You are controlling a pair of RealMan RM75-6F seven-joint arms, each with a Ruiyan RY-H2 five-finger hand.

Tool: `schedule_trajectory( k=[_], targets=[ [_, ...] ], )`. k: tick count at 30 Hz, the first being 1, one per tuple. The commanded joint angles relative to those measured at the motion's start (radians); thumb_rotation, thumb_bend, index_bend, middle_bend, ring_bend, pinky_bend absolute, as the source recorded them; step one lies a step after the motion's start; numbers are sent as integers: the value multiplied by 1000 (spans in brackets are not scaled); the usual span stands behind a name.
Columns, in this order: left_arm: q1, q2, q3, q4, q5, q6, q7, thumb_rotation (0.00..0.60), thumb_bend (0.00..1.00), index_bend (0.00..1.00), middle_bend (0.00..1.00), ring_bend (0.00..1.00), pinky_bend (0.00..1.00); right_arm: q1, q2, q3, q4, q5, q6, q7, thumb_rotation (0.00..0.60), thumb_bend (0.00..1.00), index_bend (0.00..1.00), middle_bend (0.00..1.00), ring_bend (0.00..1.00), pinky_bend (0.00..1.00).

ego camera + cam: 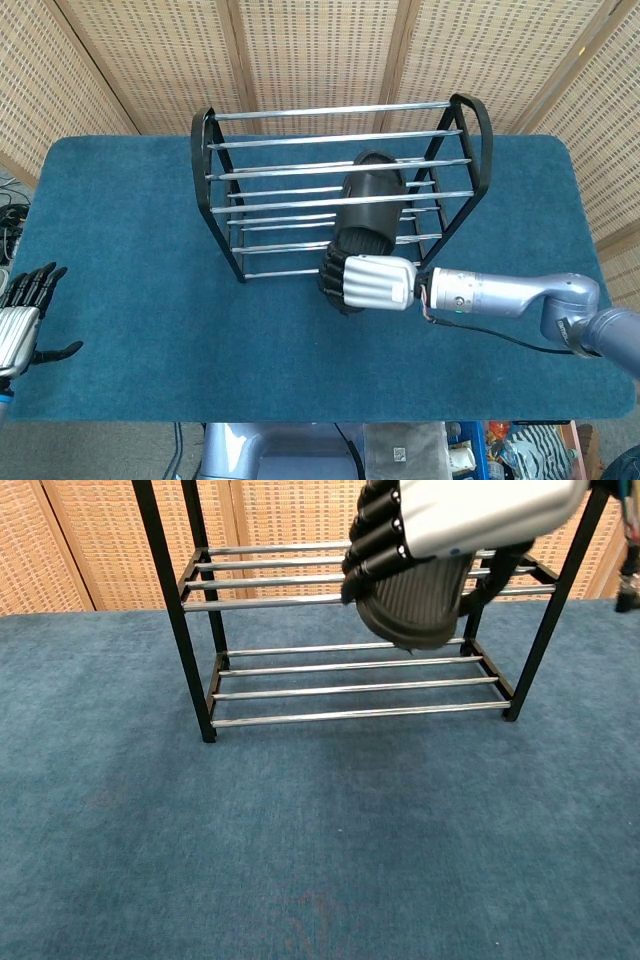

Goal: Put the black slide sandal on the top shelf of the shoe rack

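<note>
Woven cane screens (320, 50) with pale wooden frames stand behind a table covered in deep blue, short-pile carpet (130, 250) with rounded corners. On the carpet stands the shoe rack (340, 190), its end frames black and curved over at the top, its shelves made of thin, shiny chrome rods running side to side in tiers.

From the robot's right, the right arm (500, 297), a smooth grey-silver tube, reaches in across the table to the rack's front. Its right hand (365, 283), with a ribbed white back and black fingers (375, 540), grips the heel end of the sandal (372, 210). That shoe is matte black rubber, a rounded slide with a broad strap; in the chest view its finely ridged footbed faces up and back toward the robot. It is held off the carpet, toe pointing toward the screens, beneath the rack's top rods; whether it touches them cannot be told.

At the near left edge the left hand (22, 320) holds nothing, its black fingers straight and slightly fanned.
</note>
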Motion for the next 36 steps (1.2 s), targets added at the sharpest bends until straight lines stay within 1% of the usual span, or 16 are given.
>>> schedule_trajectory(
  k=[1,8,14,17,21,23,24,25,26,27,28,29,31,34,36],
  targets=[
    [-1,-1,-2,0,-4,-1,2,600,0,0,0,0,0,24,-16,2,35,10,-20,23,600,760,553,475,435,446],
    [-4,-2,-2,3,-10,-8,4,600,0,0,0,0,0,46,-45,-5,80,34,-67,35,600,770,546,438,420,446],
    [-6,-2,-4,6,-19,-14,-2,600,0,0,0,0,0,52,-64,-4,111,63,-98,30,600,775,535,407,377,446],
    [-10,-2,-5,9,-25,-22,-4,600,0,0,0,0,0,55,-67,-3,129,82,-118,27,600,779,516,356,311,446],
    [-10,-1,-6,8,-26,-22,-6,600,0,0,0,0,0,56,-64,-8,136,99,-140,18,600,778,459,273,223,441],
    [-11,-1,-6,7,-27,-23,-6,600,0,0,0,0,0,56,-55,-7,131,113,-154,0,600,778,413,232,181,392],
    [-12,-1,-6,6,-26,-23,-4,600,0,0,0,0,0,54,-49,-3,123,121,-160,-24,600,778,378,201,151,335],
    [-12,-1,-5,6,-26,-23,-3,600,0,0,0,0,0,52,-45,1,117,125,-161,-44,600,764,339,169,122,254],
    [-12,-1,-5,6,-26,-22,-3,600,0,0,0,0,0,51,-43,2,113,127,-161,-55,600,737,314,147,102,191],
    [-11,-1,-5,5,-25,-22,-3,600,0,0,0,0,0,48,-41,5,109,131,-162,-73,600,685,282,114,70,100],
    [-11,-1,-5,5,-25,-21,-3,600,0,0,0,0,0,45,-39,7,102,138,-166,-87,600,620,259,85,38,33],
    [-11,-1,-5,5,-25,-20,-2,600,0,0,0,0,0,42,-37,9,95,145,-169,-94,600,585,248,68,21,8],
    [-10,0,-4,3,-23,-17,-2,600,0,0,0,0,0,33,-27,13,66,156,-171,-126,600,527,223,41,0,0],
    [-9,1,-2,0,-18,-14,-1,600,0,0,0,0,0,22,-15,20,30,177,-181,-161,600,476,206,15,0,0],
    [-8,1,-1,-2,-15,-11,-1,600,0,0,0,0,0,17,-7,23,7,188,-188,-179,600,463,196,7,0,0]
  ],
)
